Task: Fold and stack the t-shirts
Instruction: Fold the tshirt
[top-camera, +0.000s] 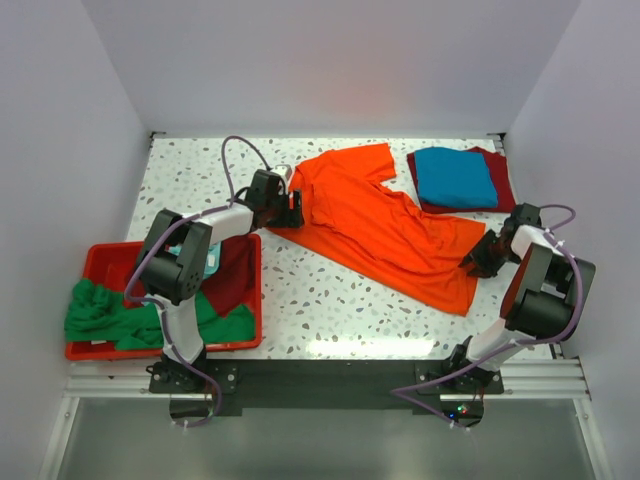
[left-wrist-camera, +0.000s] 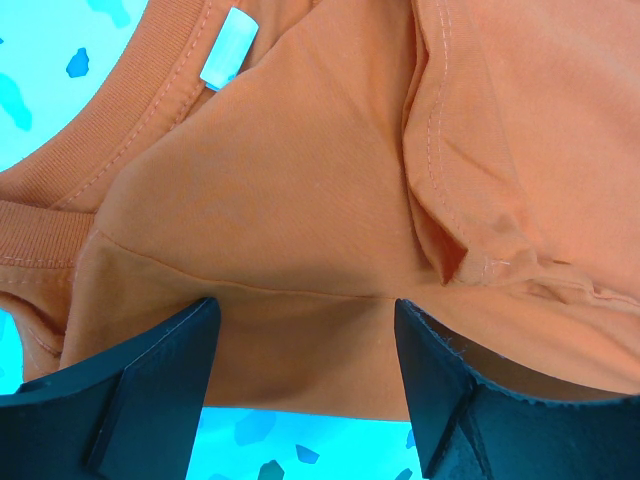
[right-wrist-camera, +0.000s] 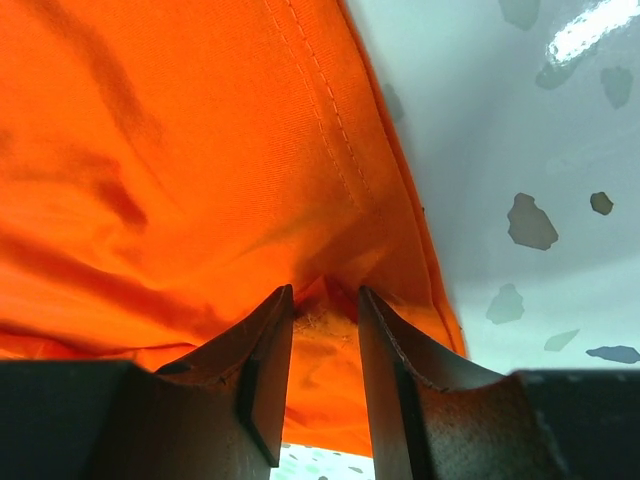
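An orange t-shirt (top-camera: 390, 230) lies spread slantwise across the speckled table (top-camera: 300, 300). My left gripper (top-camera: 296, 208) is at its near-left shoulder. In the left wrist view the jaws (left-wrist-camera: 305, 305) stand wide open astride the shirt's edge, with cloth (left-wrist-camera: 300, 180) flat between them and the collar and its white label (left-wrist-camera: 225, 48) beyond. My right gripper (top-camera: 472, 262) is at the middle of the hem on the right. In the right wrist view it (right-wrist-camera: 325, 292) is closing on a puckered fold of the orange cloth (right-wrist-camera: 180, 150). A folded blue t-shirt (top-camera: 455, 177) lies on a folded dark red one (top-camera: 500, 185) at the back right.
A red bin (top-camera: 100, 260) sits at the left front edge. It holds a crumpled green shirt (top-camera: 100, 315), a dark red shirt (top-camera: 235, 280) and a bit of teal cloth (top-camera: 213, 262). White walls close in the table on three sides.
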